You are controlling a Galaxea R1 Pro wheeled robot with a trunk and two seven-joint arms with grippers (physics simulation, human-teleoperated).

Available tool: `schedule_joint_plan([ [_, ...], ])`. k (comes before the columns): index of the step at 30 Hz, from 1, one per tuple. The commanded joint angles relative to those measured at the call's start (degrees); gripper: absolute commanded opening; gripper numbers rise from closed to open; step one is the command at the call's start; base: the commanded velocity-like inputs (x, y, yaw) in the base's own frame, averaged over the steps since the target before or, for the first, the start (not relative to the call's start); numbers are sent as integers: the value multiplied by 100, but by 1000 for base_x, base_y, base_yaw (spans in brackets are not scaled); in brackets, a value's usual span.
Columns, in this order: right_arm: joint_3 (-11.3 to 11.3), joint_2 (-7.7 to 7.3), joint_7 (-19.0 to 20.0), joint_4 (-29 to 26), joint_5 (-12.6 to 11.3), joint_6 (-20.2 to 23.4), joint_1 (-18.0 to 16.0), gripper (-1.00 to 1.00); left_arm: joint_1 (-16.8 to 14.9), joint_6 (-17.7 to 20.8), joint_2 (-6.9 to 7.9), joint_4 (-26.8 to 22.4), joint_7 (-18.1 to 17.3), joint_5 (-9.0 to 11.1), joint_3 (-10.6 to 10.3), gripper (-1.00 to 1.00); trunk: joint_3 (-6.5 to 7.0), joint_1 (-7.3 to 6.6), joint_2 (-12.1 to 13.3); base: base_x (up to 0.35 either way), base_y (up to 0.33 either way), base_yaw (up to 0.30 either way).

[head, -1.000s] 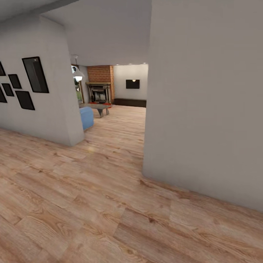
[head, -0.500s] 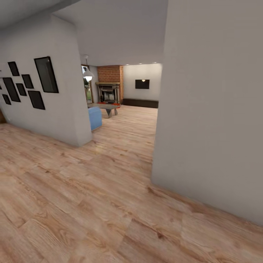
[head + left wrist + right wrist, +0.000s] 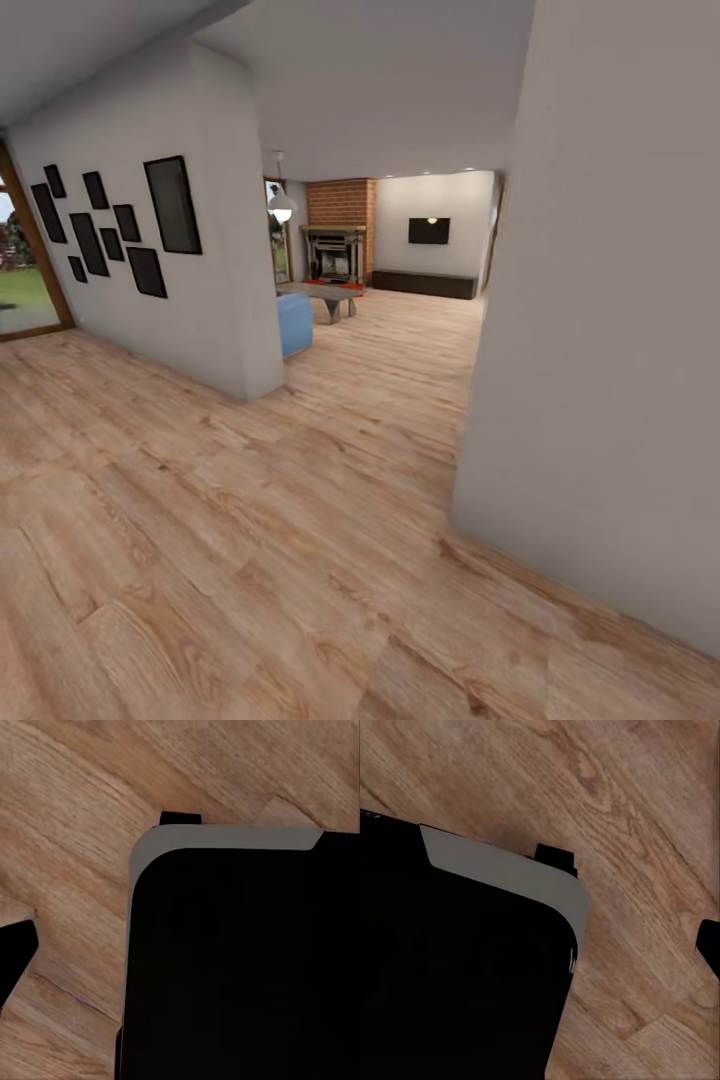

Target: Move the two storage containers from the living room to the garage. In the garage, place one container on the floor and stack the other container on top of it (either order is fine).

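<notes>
The living room (image 3: 400, 300) lies ahead through a wide opening, with its wood-plank floor, red-brick fireplace (image 3: 336, 240) and the corner of a blue sofa (image 3: 295, 323). Small orange-red patches (image 3: 345, 285) lie on the floor by a low grey table (image 3: 325, 296); they are too small to tell whether they are the storage containers. In the left wrist view a dark finger-like tip (image 3: 13, 960) juts in at the picture's edge over the planks. A similar dark tip (image 3: 709, 943) juts in at the edge of the right wrist view. Neither view shows how the jaws stand.
A grey wall corner (image 3: 255, 330) with several black picture frames (image 3: 150, 235) stands left of the opening. A broad grey wall (image 3: 600, 400) stands close on the right. A glass door (image 3: 25, 270) shows at far left. My dark base (image 3: 240, 967) fills much of both wrist views.
The whole head view has shifted right, so the camera has turned left. The glass door and more picture frames have come into view at the left.
</notes>
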Motion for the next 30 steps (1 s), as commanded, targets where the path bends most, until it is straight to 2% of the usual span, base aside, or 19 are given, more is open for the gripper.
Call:
schedule_joint_plan([
  [1,39,1,33,18,-61,-34,-6,100,-3,-13,0,1,-5,50,3,100,-5,3,-2,322,0,36],
  [30,41,1,33,17,-52,-34,-6,100,-1,-13,0,1,-7,51,4,100,-5,3,-2,322,0,2],
])
